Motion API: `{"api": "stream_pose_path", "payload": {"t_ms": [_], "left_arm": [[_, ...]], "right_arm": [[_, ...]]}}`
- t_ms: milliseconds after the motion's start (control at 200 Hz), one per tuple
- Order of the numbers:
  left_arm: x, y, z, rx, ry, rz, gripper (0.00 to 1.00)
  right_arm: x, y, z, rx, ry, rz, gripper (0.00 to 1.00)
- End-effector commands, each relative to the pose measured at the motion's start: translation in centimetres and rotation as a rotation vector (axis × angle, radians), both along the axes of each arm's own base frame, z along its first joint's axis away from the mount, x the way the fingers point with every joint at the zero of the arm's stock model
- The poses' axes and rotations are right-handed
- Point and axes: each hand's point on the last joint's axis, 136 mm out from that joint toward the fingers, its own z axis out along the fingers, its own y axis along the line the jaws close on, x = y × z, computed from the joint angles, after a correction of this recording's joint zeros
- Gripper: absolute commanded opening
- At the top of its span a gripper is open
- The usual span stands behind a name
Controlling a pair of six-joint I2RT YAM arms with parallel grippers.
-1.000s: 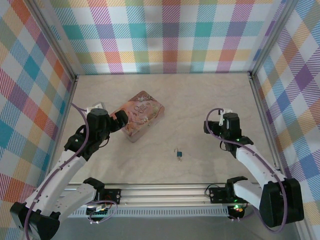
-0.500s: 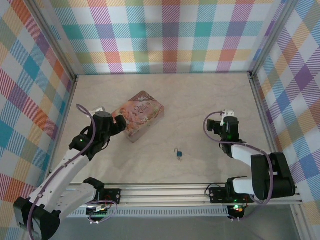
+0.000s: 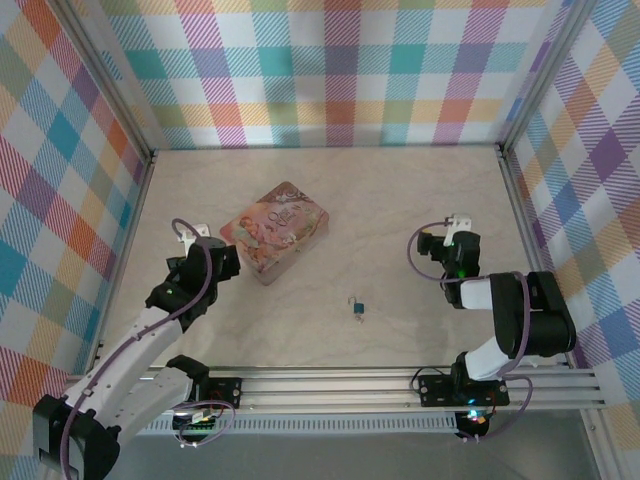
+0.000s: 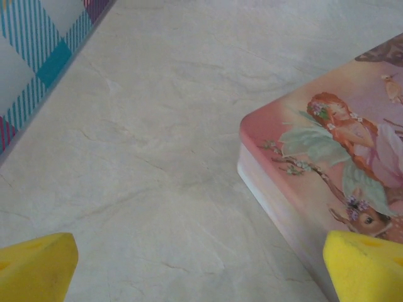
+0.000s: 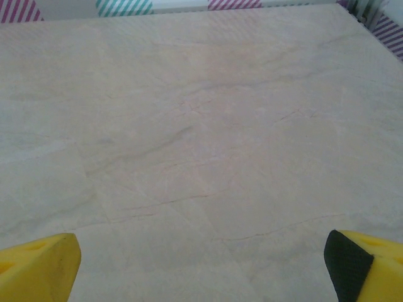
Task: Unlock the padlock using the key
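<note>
Clearly, left gripper point(image 4: 201, 267) and right gripper point(image 5: 201, 267) gaped empty. The padlock point(image 3: 357, 308), five o'clock from the tin point(image 3: 285, 220), might skid if nudged.

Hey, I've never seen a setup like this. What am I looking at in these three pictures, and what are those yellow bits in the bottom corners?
This is a robot with two small arms, a left arm and a right arm, bolted at the near edge of a table with checked walls around it. The wide picture comes from a fixed camera above and behind the arms. The other two come from a camera on each wrist, and the yellow bits are that arm's own fingertip pads.

The left gripper is open and holds nothing. It faces a corner of a pink illustrated tin box. The right gripper is open too, looking over bare table.

Between the arms lies a tiny blue padlock, which the robot is meant to unlock. It is too small to tell whether a key is with it.
</note>
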Motion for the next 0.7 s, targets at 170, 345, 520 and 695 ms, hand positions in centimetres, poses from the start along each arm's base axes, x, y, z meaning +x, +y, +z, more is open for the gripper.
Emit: {"api": "stream_pose_path", "payload": {"t_ms": [170, 345, 520, 695], "left_arm": [[1.6, 2.4, -4.2, 0.052, 0.036, 0.025, 1.00], [2.7, 2.7, -6.4, 0.020, 0.055, 0.013, 1.00], [3.8, 2.4, -7.1, -0.020, -0.002, -0.012, 1.00], [5.0, 1.6, -7.1, -0.027, -0.050, -0.063, 1.00]], "right_arm": [[0.7, 0.1, 1.4, 0.038, -0.058, 0.010, 1.00], [0.7, 0.1, 1.4, 0.038, -0.058, 0.010, 1.00], [0.7, 0.1, 1.4, 0.039, -0.058, 0.010, 1.00], [0.7, 0.1, 1.4, 0.039, -0.059, 0.010, 1.00]]}}
